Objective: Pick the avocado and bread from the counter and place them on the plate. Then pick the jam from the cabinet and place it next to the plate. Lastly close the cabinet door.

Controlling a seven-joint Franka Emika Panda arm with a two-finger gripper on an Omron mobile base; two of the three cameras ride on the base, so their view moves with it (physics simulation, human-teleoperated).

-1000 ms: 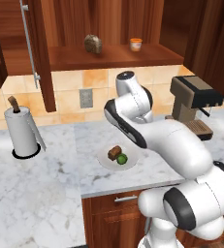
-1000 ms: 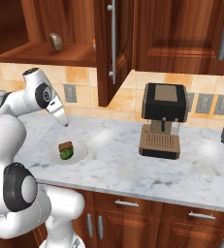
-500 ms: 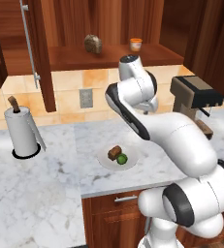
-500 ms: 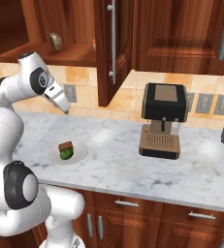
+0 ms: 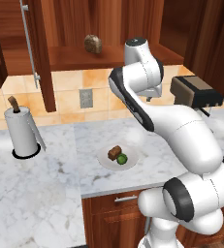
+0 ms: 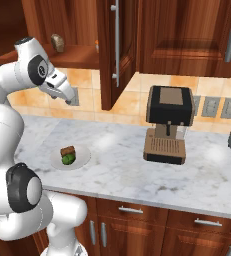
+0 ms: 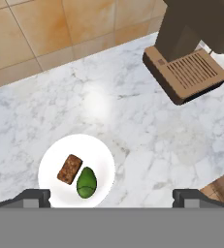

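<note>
Hovering with jaws spread empty above plate (image 7: 60,160); right base view glimpses orange jam (image 6: 96,43).

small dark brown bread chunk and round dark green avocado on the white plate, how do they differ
The small dark brown bread chunk is blocky with flat faces, while the round dark green avocado is smooth and rounded. The bread has a rough, speckled surface; the avocado is plain and slightly glossy. In the hand view the bread lies nearer the round white plate's middle, the avocado closer to its rim. Both are similar in size and sit side by side.

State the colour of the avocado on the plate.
Dark green; the avocado shows best in the hand view, beside the brown bread on the white plate.
</note>
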